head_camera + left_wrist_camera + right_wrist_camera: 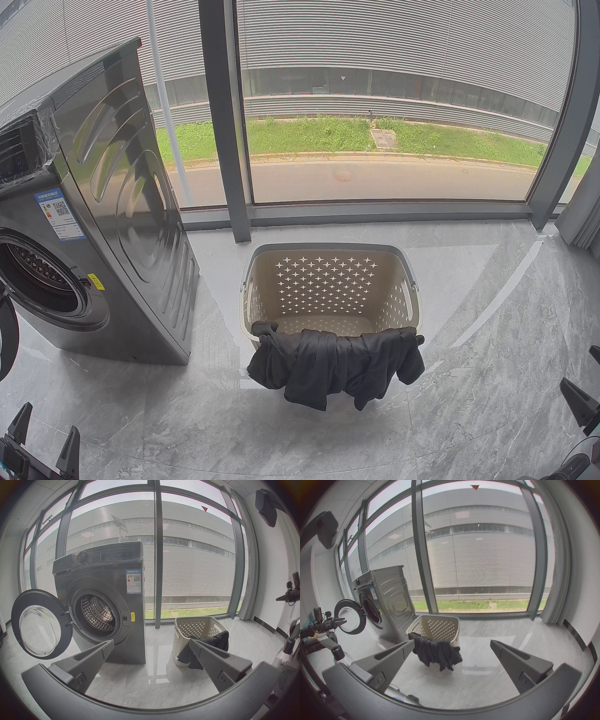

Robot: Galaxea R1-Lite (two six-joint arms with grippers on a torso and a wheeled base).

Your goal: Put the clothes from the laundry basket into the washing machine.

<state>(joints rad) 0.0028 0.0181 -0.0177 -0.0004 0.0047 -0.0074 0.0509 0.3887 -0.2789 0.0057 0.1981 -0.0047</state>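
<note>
On glossy grey marbled floor: dark-grey metal front-loading washing machine at left, beige perforated plastic laundry basket near it, not touching.

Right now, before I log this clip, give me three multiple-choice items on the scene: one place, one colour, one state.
1. Where is the black garment? A flat on the floor; B draped over the laundry basket near rim; C on the window ledge.
2. The basket's colour? A blue; B red; C beige.
3. The washing machine door is: A open; B shut; C missing.
Answers: 1 B, it hangs over the near rim; 2 C, its walls are beige; 3 A, the door is swung aside.
</note>
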